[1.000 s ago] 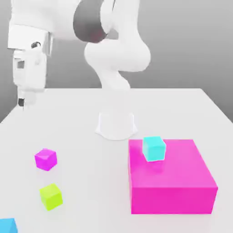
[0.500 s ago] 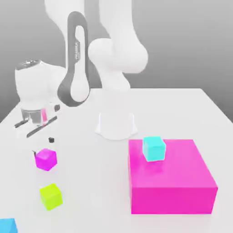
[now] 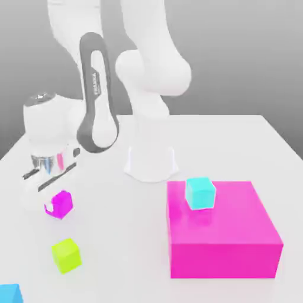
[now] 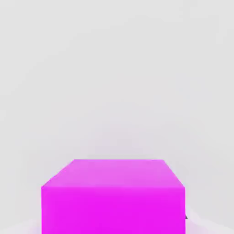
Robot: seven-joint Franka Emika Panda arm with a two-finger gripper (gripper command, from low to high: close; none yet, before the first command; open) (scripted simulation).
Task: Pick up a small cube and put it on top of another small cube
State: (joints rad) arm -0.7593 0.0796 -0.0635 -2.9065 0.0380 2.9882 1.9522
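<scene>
I am at the grasping step: my fingers (image 3: 54, 204) are down on the tabletop (image 3: 106, 248) and pinched onto the small magenta cube (image 3: 61, 203), which sits at the exterior view's left, close before the hand camera. Next I judge I must lift it straight up, clear of the tabletop, and carry it over another small cube. The yellow-green cube (image 3: 66, 255) lies near; the cyan cube (image 3: 200, 193) rests on the big pink box (image 3: 222, 237).

obstacle: pink box (image 3: 222, 237) (cyan cube (image 3: 200, 193) atop) | table (image 3: 118, 237) middle open
</scene>
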